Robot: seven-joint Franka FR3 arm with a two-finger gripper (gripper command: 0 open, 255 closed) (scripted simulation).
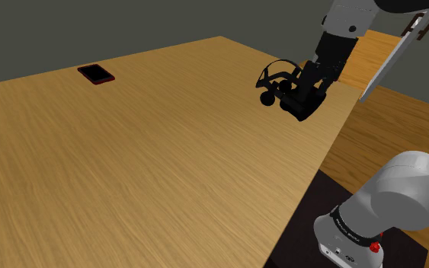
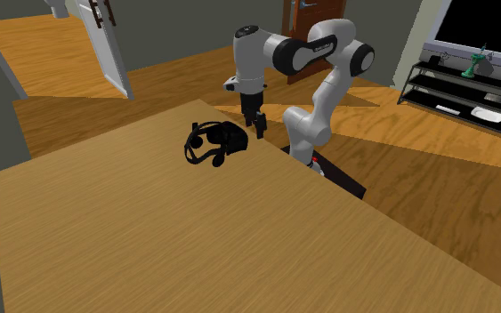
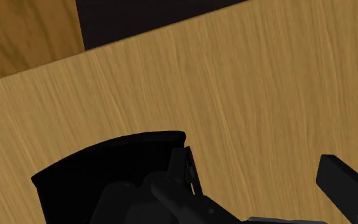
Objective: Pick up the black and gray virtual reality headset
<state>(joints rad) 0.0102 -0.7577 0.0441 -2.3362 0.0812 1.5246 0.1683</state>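
A wide wooden table was seen in the shoulder view. The white arm was bent over the table's edge from the dark stand at 5 o'clock. The black VR headset was found resting on the tabletop near that edge, at about 2 o'clock in the shoulder view. The gripper was placed just beside it, at 2 o'clock of it in the second exterior view. Its fingers were spread apart, with bare wood between them and nothing clasped. A flat black device with a red rim was seen at 10 o'clock, well apart.
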